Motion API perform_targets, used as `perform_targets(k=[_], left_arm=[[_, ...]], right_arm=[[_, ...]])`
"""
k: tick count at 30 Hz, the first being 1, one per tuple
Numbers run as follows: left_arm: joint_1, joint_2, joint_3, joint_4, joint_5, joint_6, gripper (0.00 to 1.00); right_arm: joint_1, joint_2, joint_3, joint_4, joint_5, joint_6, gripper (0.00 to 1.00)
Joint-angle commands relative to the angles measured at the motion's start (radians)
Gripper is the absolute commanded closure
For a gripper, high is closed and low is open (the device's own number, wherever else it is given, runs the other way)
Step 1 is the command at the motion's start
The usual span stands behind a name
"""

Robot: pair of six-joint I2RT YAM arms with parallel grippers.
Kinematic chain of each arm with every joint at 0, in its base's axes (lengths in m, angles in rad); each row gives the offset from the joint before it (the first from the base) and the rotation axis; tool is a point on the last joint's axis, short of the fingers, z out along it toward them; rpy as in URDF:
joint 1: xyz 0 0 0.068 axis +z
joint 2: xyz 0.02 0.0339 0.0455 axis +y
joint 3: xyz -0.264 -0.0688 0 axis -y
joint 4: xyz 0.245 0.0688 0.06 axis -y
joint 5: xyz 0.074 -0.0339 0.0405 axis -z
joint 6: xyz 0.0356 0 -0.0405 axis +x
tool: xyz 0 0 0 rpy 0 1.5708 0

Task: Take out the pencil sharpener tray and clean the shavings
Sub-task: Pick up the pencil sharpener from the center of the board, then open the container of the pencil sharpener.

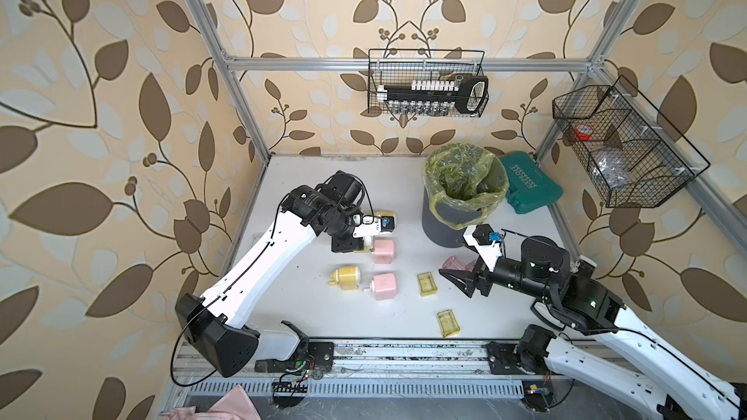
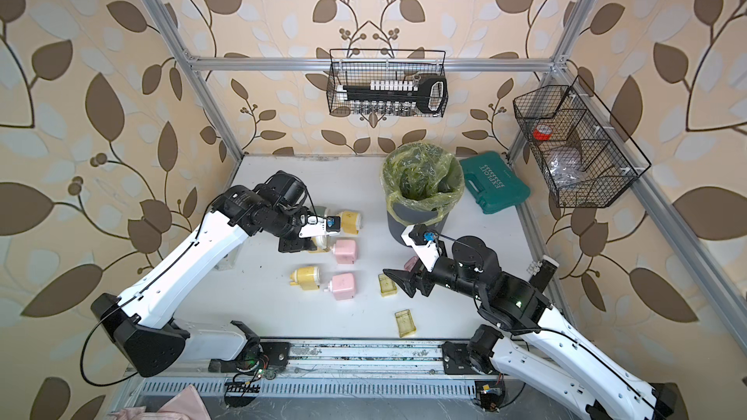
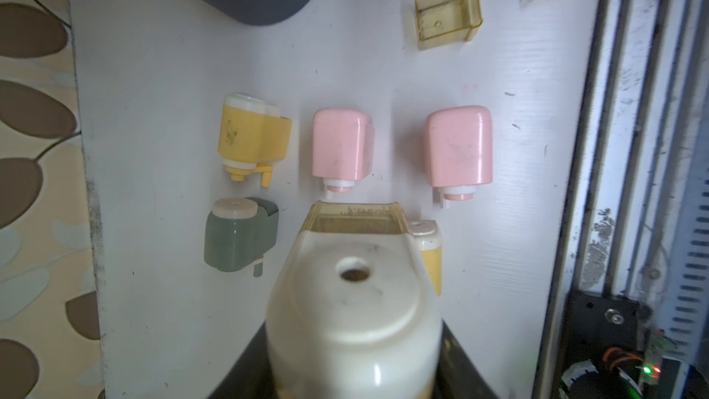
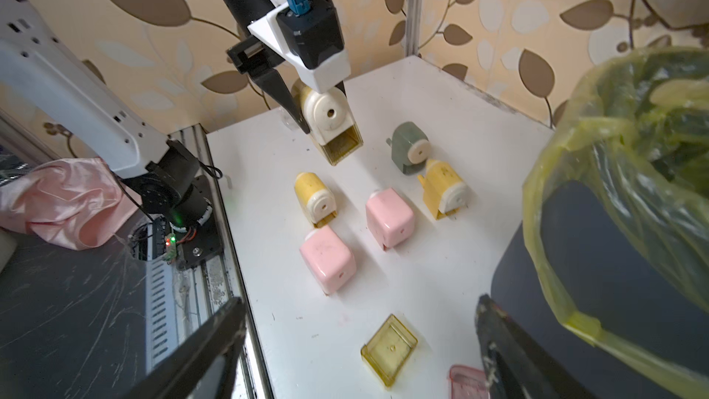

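Yellow pencil sharpener [image 3: 353, 301] clamped aloft in left gripper [image 4: 324, 124], tray [image 3: 356, 224] seated with shavings [image 3: 358, 210] inside, on table [image 1: 323, 317] two yellow sharpeners [image 4: 316, 201] [image 4: 445, 193], two pink sharpeners [image 4: 389, 216] [image 4: 326, 259], one green sharpener [image 4: 406, 147], two loose yellow trays [image 1: 427, 284] [image 1: 448, 323], one pink tray [image 1: 452, 263], right gripper [image 1: 456, 282] spread wide beside bin [image 1: 440, 228]

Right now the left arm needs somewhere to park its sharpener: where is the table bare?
Bare: the table's back-left stretch between rear wall and bin; the front strip between the pink sharpeners and the rail. Crowded: around the held sharpener, and the yellow trays by the right gripper.
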Motion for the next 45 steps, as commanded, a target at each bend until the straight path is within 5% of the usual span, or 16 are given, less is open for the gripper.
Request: perform_targets(k=[1, 6, 11, 18, 29, 45], left_arm=[[-0.062, -0.017, 0.076, -0.135, 0.077, -0.056, 1.0], [-0.124, -0.015, 0.115, -0.163, 0.14, -0.078, 1.0], [-0.134, -0.022, 0.13, -0.156, 0.229, -0.095, 1.0], [-0.14, -0.011, 0.158, -0.165, 0.281, -0.111, 1.0], [-0.168, -0.021, 0.14, -0.159, 0.297, -0.133, 1.0], [-0.174, -0.025, 0.061, -0.101, 0.259, -0.102, 1.0]], right_arm=[[0.005, 0.07, 0.019, 0.145, -0.132, -0.036, 0.16], [0.061, 0.098, -0.045, 0.337, -0.181, -0.058, 0.14], [0.193, 0.144, -0.066, 0.356, -0.124, -0.172, 0.12], [0.27, 0.173, -0.123, 0.427, -0.059, -0.166, 0.14], [0.268, 0.24, -0.149, 0.541, -0.005, -0.101, 0.21], [0.133, 0.309, -0.146, 0.577, -0.186, -0.065, 0.48]])
